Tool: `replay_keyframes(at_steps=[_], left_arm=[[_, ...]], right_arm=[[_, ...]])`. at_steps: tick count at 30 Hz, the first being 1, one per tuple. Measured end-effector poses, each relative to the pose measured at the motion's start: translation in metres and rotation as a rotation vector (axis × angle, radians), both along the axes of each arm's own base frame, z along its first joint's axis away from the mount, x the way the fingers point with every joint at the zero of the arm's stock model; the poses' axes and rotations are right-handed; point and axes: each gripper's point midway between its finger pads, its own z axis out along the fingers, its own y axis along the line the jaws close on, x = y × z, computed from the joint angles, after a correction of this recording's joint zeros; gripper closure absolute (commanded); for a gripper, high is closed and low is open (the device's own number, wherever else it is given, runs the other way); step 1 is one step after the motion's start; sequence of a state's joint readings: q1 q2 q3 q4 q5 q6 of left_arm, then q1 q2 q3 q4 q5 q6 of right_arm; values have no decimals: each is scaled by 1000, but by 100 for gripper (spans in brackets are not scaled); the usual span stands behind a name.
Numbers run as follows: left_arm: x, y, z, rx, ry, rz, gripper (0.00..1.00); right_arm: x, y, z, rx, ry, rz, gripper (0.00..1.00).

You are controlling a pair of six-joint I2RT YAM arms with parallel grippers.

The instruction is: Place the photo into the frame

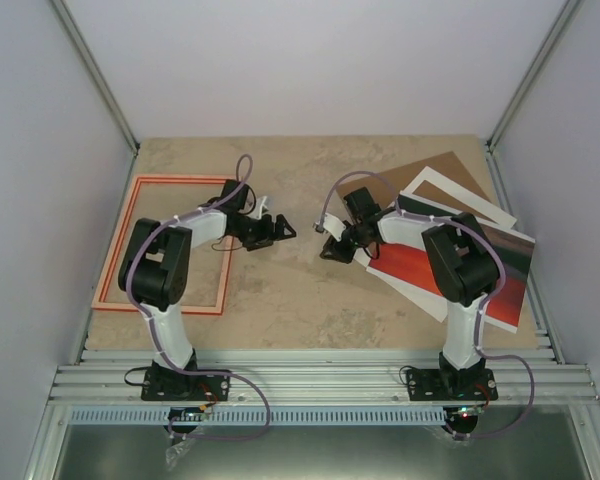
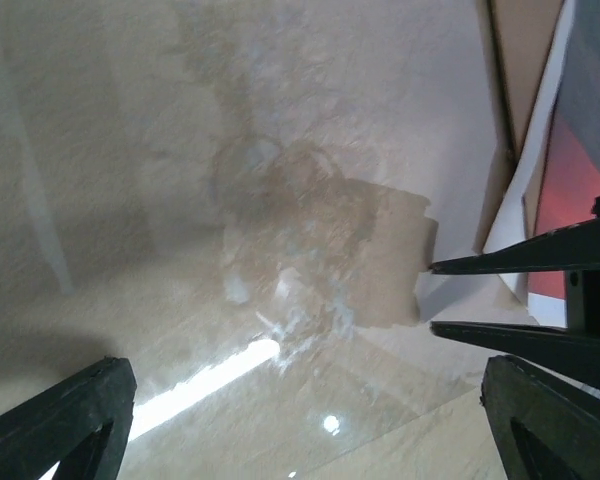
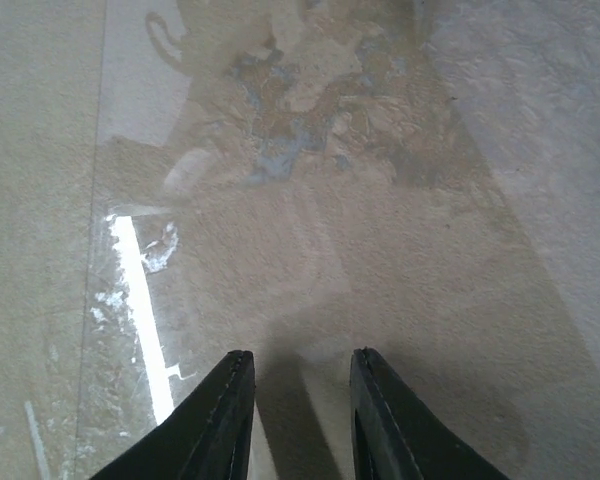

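The frame (image 1: pixel 115 240) lies flat at the table's left, thin and orange-red, partly under my left arm. The photo (image 1: pixel 405 265) lies tilted at the right under my right arm, its red area and white border showing; it also shows at the right edge of the left wrist view (image 2: pixel 570 190). My left gripper (image 1: pixel 283 231) hovers mid-table, right of the frame, jaws wide open and empty (image 2: pixel 300 440). My right gripper (image 1: pixel 329 254) is low beside the photo's left corner, fingers a little apart with only bare table between them (image 3: pixel 300 400). Its fingers (image 2: pixel 520 265) show in the left wrist view.
A brown cardboard board (image 1: pixel 450 168) and a white sheet (image 1: pixel 460 195) lie behind the photo at the back right. Glare lies on the beige table between the grippers. Grey walls close in left, right and back.
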State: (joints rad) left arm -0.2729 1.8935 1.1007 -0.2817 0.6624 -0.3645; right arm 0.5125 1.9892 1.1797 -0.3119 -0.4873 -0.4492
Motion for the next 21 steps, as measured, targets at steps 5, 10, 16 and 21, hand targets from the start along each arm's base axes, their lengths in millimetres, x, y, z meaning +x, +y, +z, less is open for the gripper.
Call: replay_keyframes(at_steps=[5, 10, 16, 21], left_arm=[[-2, 26, -2, 77, 37, 81, 1], [-6, 44, -4, 150, 47, 147, 1], [-8, 59, -8, 230, 46, 207, 1], [-10, 66, -10, 256, 48, 240, 1]], right_arm=[[-11, -9, 5, -5, 74, 1, 61], [-33, -24, 7, -62, 206, -27, 53], [-51, -32, 10, -88, 318, -75, 30], [-51, -31, 11, -93, 353, -107, 28]])
